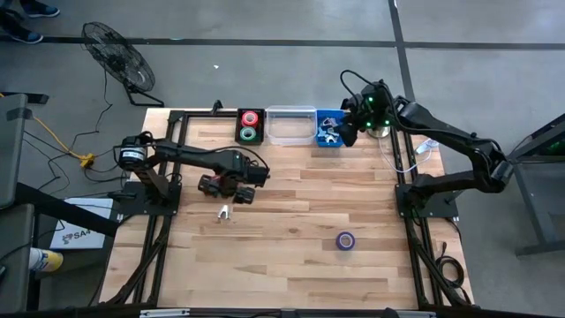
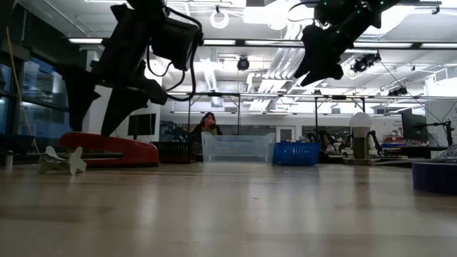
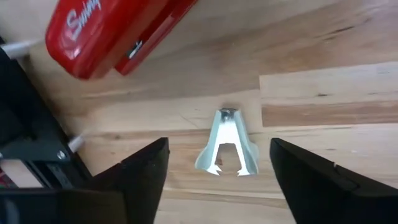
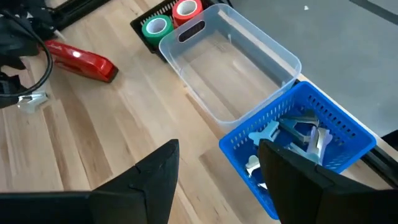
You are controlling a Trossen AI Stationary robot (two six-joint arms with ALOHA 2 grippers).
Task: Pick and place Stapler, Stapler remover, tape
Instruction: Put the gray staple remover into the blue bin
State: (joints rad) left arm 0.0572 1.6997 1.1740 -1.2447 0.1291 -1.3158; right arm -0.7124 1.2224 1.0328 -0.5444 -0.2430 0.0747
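The left gripper (image 3: 217, 171) hangs open over the staple remover (image 3: 227, 144): light, stiff, slippery metal; probably best pinched across its flat sides.

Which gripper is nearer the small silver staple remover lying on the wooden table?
Left. The left gripper hangs right above the small silver staple remover, open jaws flanking it. The right gripper is far across the table, over the blue plastic basket.
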